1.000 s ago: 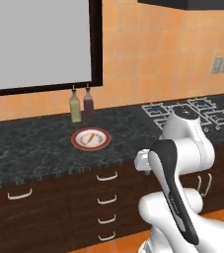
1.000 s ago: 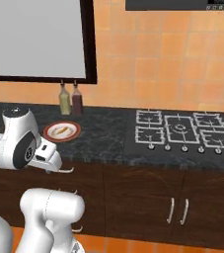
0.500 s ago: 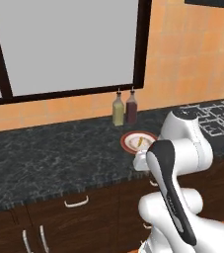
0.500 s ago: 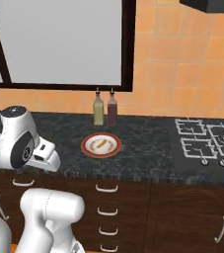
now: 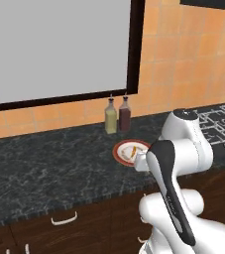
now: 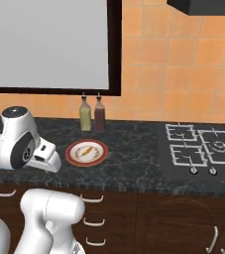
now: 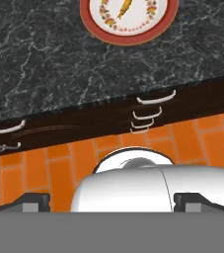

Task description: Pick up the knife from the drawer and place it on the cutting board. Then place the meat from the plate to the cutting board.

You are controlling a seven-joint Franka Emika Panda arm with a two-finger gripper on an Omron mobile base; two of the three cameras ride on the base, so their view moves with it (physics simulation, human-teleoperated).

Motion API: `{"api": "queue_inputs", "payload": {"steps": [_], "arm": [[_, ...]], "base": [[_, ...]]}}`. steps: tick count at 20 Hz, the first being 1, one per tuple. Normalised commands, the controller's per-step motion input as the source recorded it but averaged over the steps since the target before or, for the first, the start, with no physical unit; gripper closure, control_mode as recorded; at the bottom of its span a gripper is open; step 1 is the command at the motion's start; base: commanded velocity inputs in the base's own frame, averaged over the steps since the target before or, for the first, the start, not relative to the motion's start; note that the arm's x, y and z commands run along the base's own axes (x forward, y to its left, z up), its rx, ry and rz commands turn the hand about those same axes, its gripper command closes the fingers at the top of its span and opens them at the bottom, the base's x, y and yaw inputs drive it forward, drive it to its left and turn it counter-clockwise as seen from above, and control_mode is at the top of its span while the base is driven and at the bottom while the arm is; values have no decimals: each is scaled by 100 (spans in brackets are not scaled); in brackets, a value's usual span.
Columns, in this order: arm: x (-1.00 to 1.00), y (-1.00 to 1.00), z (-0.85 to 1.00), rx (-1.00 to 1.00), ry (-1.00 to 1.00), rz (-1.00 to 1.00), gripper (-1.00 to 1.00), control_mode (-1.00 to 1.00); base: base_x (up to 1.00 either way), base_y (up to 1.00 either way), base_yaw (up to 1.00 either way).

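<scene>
Dark countertop (image 6: pixel 134 163) is overlooked by the folded arm; the gripper (image 7: pixel 112 200) is spread wide, held well short of the plate (image 6: pixel 86 152).

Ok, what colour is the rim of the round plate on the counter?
Red-orange around a white centre on the round plate, clearest in the hand view.

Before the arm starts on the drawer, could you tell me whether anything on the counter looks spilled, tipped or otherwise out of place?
Nothing stands out. The plate lies flat on the dark counter with the meat on it, and the two bottles stand upright side by side at the wall. The drawer fronts below look shut.
</scene>
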Motion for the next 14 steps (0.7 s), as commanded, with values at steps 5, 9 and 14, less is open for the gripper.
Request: {"api": "queue_inputs", "payload": {"steps": [5, 9, 14], "arm": [[0, 0, 0, 0, 0, 0, -100, 100], [0, 0, 0, 0, 0, 0, -100, 100], [5, 0, 0, 0, 0, 0, -100, -100]], "base": [[45, -16, -13], [64, 0, -16], [40, 0, -6]]}}
